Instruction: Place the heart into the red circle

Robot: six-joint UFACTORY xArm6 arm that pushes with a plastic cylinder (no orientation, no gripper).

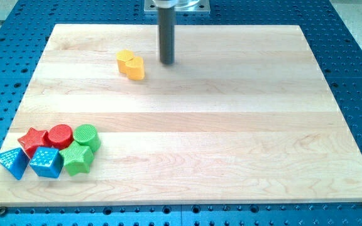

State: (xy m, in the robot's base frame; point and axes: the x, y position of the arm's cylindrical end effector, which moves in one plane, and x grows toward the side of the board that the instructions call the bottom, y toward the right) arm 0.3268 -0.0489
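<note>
A yellow heart block (131, 64) lies near the top of the wooden board, left of centre. My tip (167, 62) stands just to the heart's right, a short gap apart from it. The red circle block (60, 135) sits in a cluster at the view's bottom left, far from the heart. It touches a red star (32, 140) on its left and a green circle (86, 136) on its right.
The cluster also holds a blue triangle block (12, 162), a blue cube (46, 162) and a green star (77, 159). The wooden board (231, 138) lies on a blue perforated table (357, 69).
</note>
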